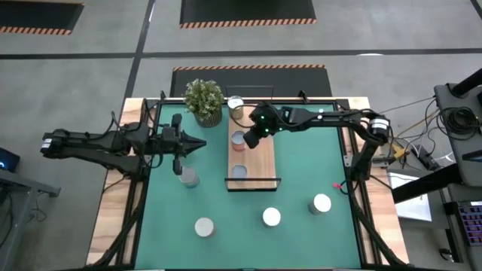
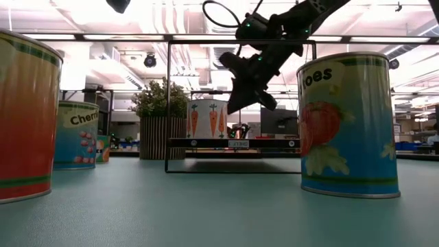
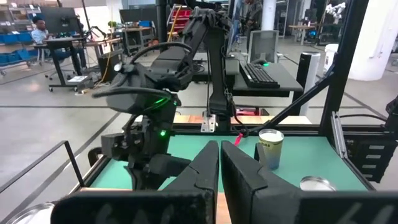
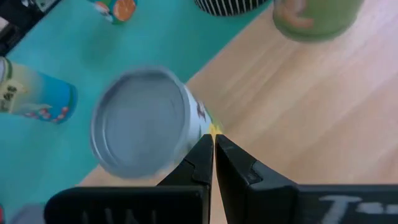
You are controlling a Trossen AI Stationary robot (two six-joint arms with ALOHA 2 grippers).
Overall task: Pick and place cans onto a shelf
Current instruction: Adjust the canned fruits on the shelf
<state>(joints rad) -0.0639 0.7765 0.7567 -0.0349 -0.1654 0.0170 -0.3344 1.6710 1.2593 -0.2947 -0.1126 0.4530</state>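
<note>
The shelf [image 1: 260, 154] is a light wooden board with a black wire frame, lying on the green mat [image 1: 301, 162]. Three cans stand on it: one at its far end [image 1: 236, 102], one in the middle [image 1: 238, 139] and one at its near end [image 1: 239, 172]. My right gripper [image 4: 213, 144] is shut and slants down right beside the middle can [image 4: 140, 121], which has a silver top. My left gripper [image 1: 199, 144] hangs shut and level, left of the shelf, above the mat. Below it stands another can [image 1: 188, 177]. My right gripper's shut fingertips [image 4: 205, 149] stand against the side wall [image 4: 202, 118] of the middle can, which stands upright on the shelf's left edge. Whether they touch it I cannot tell. Nothing lies between the fingers.
Three cans stand on the mat's near part: [image 1: 204, 226], [image 1: 271, 217], [image 1: 321, 203]. A potted plant [image 1: 204, 102] stands at the far edge, left of the shelf. The shelf's right half [image 4: 298, 118] is bare wood. The table frame's black posts [image 3: 339, 74] stand at the edges.
</note>
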